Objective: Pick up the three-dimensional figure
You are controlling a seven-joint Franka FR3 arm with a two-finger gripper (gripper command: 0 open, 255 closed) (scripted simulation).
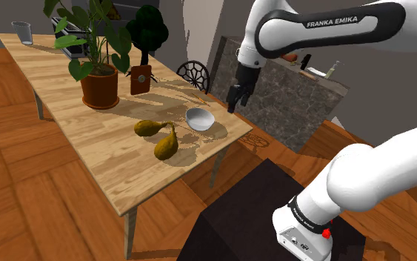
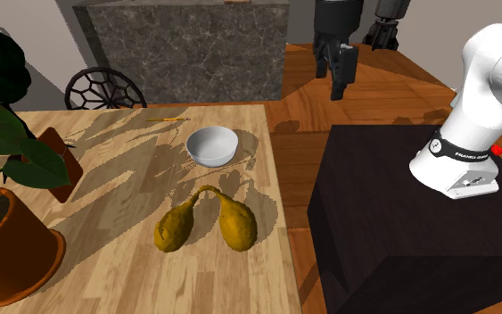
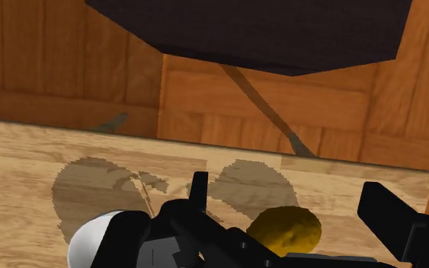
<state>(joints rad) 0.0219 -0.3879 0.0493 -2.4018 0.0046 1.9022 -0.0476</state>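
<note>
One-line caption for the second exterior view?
Open black gripper hangs high, apart from the yellow-brown two-lobed figure lying beside the white bowl on the wooden table.

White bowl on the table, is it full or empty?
Empty. The white bowl sits upright on the wooden table, and its open inside shows nothing.

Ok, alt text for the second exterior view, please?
A yellow double-gourd figure lies on a wooden table, a white bowl just beyond it. The black pincer hangs in the air past the table's far corner, apart from both.
</note>
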